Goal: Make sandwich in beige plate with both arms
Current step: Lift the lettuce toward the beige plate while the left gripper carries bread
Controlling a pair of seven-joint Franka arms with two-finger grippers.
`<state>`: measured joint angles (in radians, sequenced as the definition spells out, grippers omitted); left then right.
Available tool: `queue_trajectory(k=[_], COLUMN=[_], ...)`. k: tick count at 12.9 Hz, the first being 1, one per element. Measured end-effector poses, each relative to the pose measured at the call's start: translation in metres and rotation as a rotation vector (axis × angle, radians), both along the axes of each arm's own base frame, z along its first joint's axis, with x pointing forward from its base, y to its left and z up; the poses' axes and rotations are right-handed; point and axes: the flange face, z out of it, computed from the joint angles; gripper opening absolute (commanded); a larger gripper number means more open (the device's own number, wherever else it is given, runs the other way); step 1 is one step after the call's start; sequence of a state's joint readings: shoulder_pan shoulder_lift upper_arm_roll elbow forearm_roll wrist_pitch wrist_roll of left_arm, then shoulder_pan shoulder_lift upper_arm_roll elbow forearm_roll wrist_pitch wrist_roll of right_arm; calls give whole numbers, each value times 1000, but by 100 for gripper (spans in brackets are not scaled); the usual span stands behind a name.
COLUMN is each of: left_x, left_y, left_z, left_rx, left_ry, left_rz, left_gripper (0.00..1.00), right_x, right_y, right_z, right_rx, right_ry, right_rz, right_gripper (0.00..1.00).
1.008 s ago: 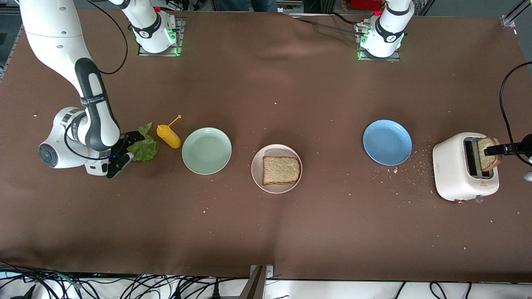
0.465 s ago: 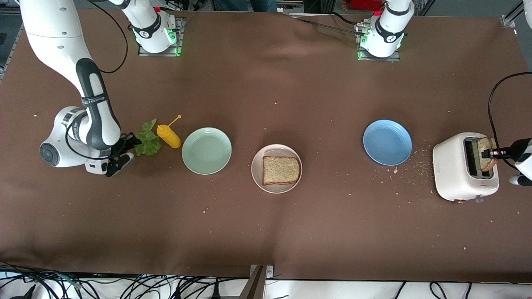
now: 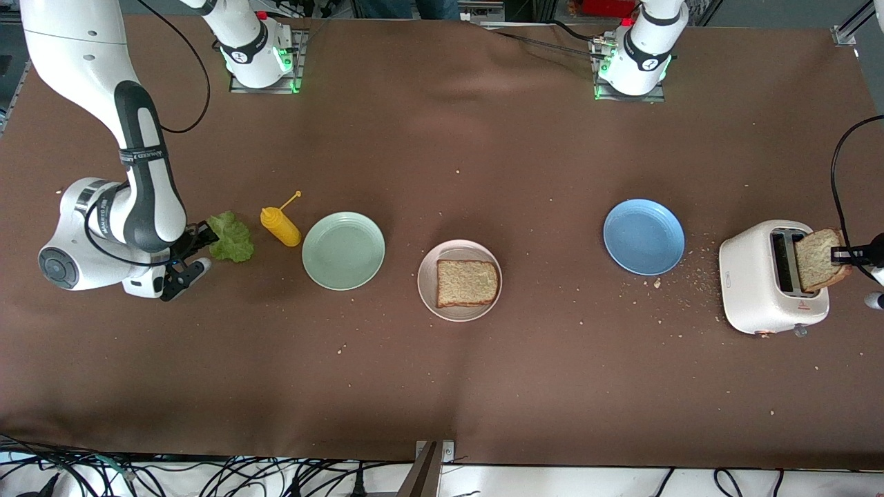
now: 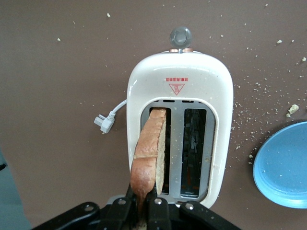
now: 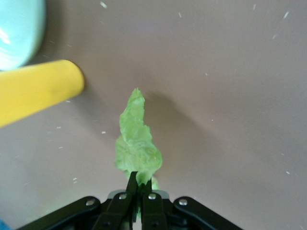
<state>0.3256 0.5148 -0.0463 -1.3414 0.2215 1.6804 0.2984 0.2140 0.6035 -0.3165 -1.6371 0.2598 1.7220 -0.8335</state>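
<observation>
On the beige plate (image 3: 459,280), at the middle of the table, one square slice of grainy brown bread (image 3: 467,283) lies flat, its edges roughly square to the table. The left gripper (image 4: 144,207) pinches a second slice (image 3: 818,259) on edge, over the white toaster (image 3: 770,277). The right gripper (image 3: 200,236) clamps the ruffled lettuce leaf (image 3: 231,237), hanging beside the yellow bottle (image 3: 280,226). The mint-green plate (image 3: 343,250) and blue plate (image 3: 644,237) hold nothing.
</observation>
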Motion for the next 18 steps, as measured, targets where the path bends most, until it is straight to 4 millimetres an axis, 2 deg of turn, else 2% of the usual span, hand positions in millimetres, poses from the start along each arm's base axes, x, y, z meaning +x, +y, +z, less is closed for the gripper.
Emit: queue_trajectory(k=[3, 5, 7, 10, 11, 14, 16, 18], left_x=[6, 3, 2, 7, 9, 13, 17, 22], left_y=[-24, -37, -55, -114, -133, -167, -201, -226], left_z=[63, 90, 93, 88, 86, 77, 62, 37], left_rx=[-3, -12, -28, -56, -99, -203, -250, -310], left_ry=[-3, 9, 47, 95, 91, 81, 102, 139], left_rz=[-59, -101, -147, -218, -213, -171, -163, -155], left_gripper=[0, 0, 0, 0, 0, 0, 0, 0], right_x=[12, 14, 12, 4, 0, -7, -2, 2], right_y=[14, 28, 46, 97, 119, 185, 233, 290], right_z=[52, 94, 136, 187, 196, 204, 196, 176], right_rx=[-11, -30, -58, -103, -106, -57, -42, -47], right_ry=[66, 129, 181, 240, 260, 330, 322, 297], right_rz=[-14, -43, -65, -128, -174, -329, -439, -548], right_gripper=[0, 0, 0, 0, 0, 0, 0, 0])
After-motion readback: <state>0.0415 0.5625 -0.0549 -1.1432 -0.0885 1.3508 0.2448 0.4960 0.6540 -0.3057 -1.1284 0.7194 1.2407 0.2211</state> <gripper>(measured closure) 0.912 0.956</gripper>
